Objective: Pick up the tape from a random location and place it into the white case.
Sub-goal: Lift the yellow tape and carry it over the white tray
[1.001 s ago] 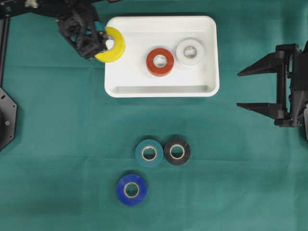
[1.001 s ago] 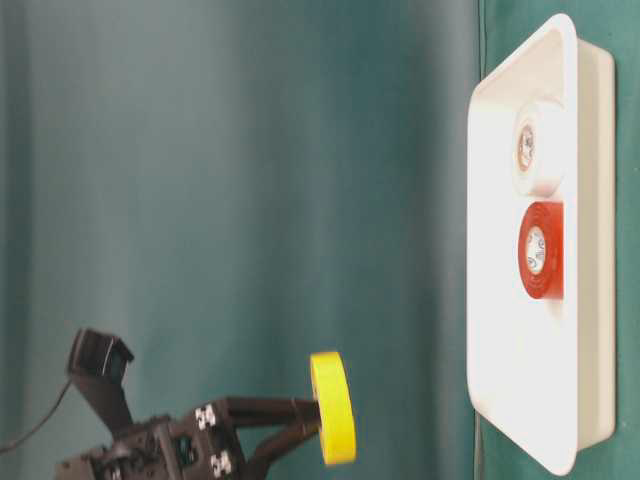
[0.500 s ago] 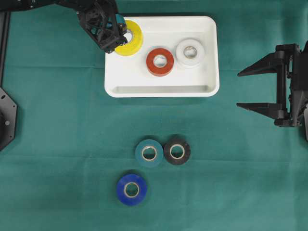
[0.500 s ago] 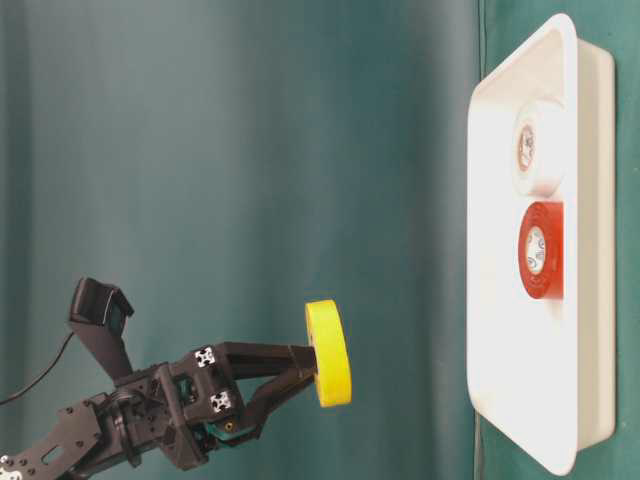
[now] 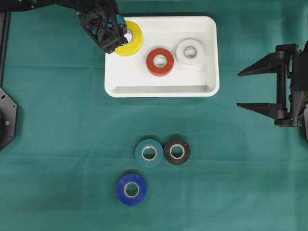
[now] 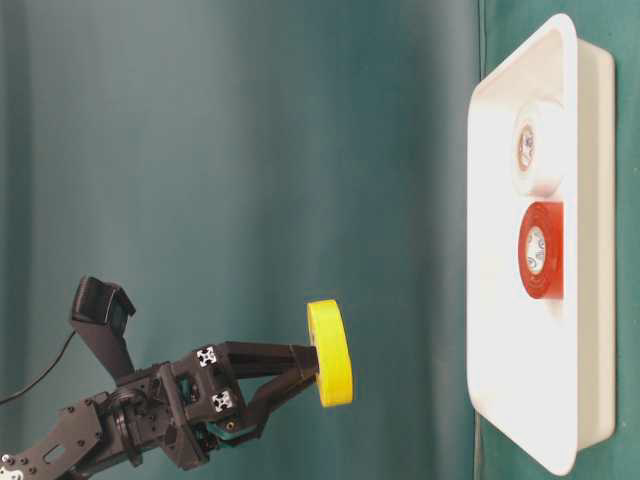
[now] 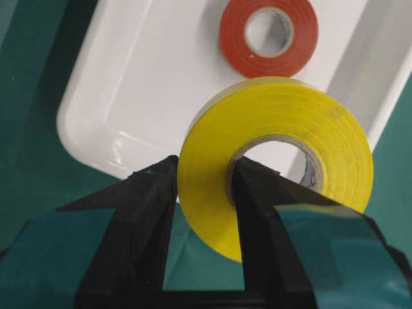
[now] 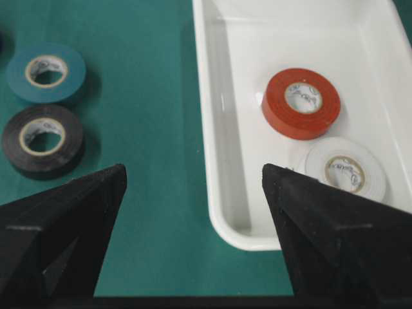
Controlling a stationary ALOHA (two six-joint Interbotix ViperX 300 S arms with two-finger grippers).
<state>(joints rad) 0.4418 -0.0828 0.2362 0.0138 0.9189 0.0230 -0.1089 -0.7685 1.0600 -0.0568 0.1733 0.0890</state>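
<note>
Over the far left corner of the white case [image 5: 161, 91], the left hand [image 5: 118, 34] is gripping a yellow tape [image 5: 131, 38] by its wall, one finger through the core and one outside, as the wrist view is showing. From the table-level view the roll is hanging well above the case, not yet resting in it. A red tape [image 5: 160, 61] and a white tape [image 5: 190, 52] are already lying flat inside the case, close to each other. Nearer on the green surface [image 5: 57, 144], a teal tape [image 5: 149, 153] and a black tape [image 5: 177, 151] are sitting side by side, with a blue tape [image 5: 132, 189] just near-left of them; these three are waiting outside. The right hand [image 5: 255, 89] is idling at the right edge, spread wide and holding nothing. Lowering and letting go of the yellow roll appears to be the step remaining now.
</note>
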